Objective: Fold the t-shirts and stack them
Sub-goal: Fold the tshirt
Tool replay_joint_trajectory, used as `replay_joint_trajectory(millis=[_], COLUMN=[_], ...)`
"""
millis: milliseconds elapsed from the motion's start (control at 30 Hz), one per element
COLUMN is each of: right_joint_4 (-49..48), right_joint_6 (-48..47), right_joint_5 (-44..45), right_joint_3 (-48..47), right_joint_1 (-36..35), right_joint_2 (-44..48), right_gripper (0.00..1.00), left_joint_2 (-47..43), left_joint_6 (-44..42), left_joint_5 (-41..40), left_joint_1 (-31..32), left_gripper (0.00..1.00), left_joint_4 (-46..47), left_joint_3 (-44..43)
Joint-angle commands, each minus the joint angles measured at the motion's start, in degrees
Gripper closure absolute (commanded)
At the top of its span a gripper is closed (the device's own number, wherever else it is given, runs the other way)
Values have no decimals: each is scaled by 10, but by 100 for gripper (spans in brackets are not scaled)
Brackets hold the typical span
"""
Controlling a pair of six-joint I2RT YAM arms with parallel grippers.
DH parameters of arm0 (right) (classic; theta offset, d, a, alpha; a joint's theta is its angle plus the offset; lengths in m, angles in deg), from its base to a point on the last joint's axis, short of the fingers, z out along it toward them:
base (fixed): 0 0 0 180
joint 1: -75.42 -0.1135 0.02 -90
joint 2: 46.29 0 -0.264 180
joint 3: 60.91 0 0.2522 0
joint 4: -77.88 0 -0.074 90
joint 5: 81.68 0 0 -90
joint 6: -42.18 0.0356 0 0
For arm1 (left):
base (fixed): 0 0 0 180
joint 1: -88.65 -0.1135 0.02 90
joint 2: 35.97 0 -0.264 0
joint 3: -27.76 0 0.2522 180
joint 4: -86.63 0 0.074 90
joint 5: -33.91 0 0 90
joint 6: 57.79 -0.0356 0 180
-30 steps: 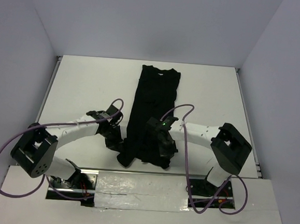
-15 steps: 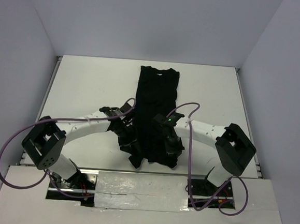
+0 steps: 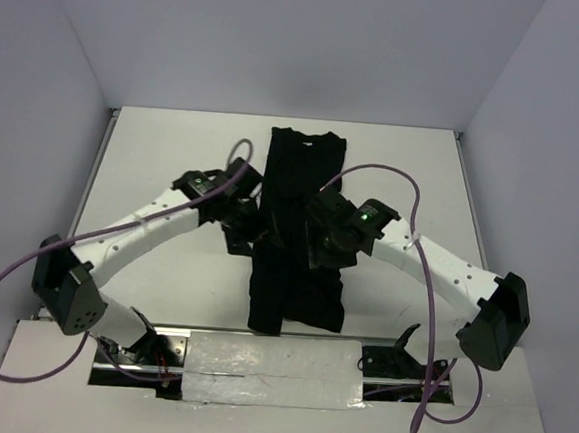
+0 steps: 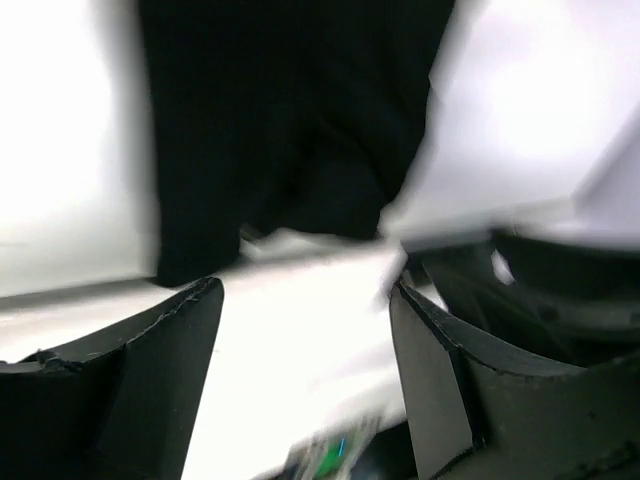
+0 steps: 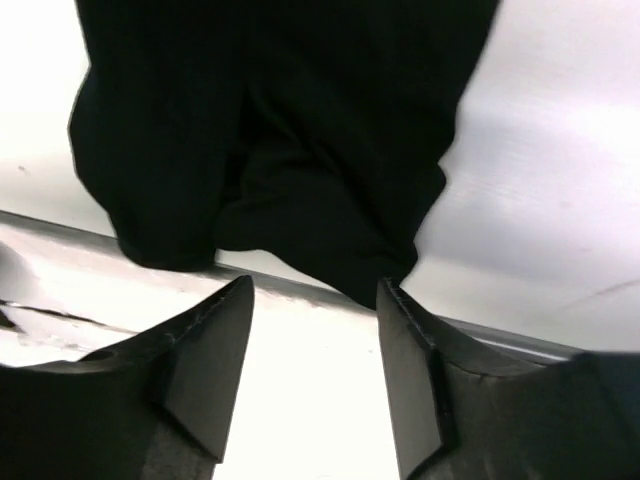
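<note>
Black t-shirt (image 3: 289, 287) lies on the white desk (image 3: 175, 147), folded into one long, thin strip. It runs down the middle of the desk, from the far side to the near edge. The near end is a bit wider and lumpy. The far end is flat and neat. Both arms reach in from the sides and meet at the middle of the strip. The left gripper (image 3: 242, 231) is at the left edge of the cloth. The right gripper (image 3: 317, 247) is over the right side of it. From above I cannot tell if they touch the cloth. In the left wrist view, the left gripper (image 4: 305, 290) has its two dark fingers (image 4: 150, 380) far apart, with nothing between them. That picture is blurry, but the t-shirt (image 4: 290, 110) shows as a dark shape past the fingertips, with the bright desk (image 4: 60, 150) on both sides. In the right wrist view, the right gripper (image 5: 315, 285) is spread apart too, and it holds nothing. Its fingers (image 5: 190, 370) frame the near end of the t-shirt (image 5: 280, 130), which bunches into two soft lumps close to the edge of the desk (image 5: 540, 150). A purple cable (image 3: 3, 284) loops out from the left arm, and another purple cable (image 3: 432, 318) hangs from the right arm. A shiny strip of tape (image 3: 268, 360) runs along the near edge between the two arm bases.
</note>
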Motion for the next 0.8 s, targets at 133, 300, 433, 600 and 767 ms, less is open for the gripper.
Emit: replay_joint_trajectory(millis=[133,300,433,600,767], right_joint_4=[-207,-216,-221,-234,-232], right_joint_6=[74,90,115,131,90], right_joint_5=[-46,-41,-54,-43,-76], right_joint_3=[157,135,119,85,56], right_joint_1=[-14,-61,-79,-96,-113], right_joint_2=[28,-43,-112,-157,-227], right_gripper=[38,51,51,38,72], left_joint_2=[-63,-10,93,306,331], left_joint_6=[-72,-137,-173,-184,-203], left_joint_5=[-113,-30,-17,-65,45], left_joint_1=[-118,-181,-182,-189,-193], left_gripper=[21,27,26,28,34], left_joint_4=[-8,148,150,21,176], left_joint_3=[159,165,44,-137,-127])
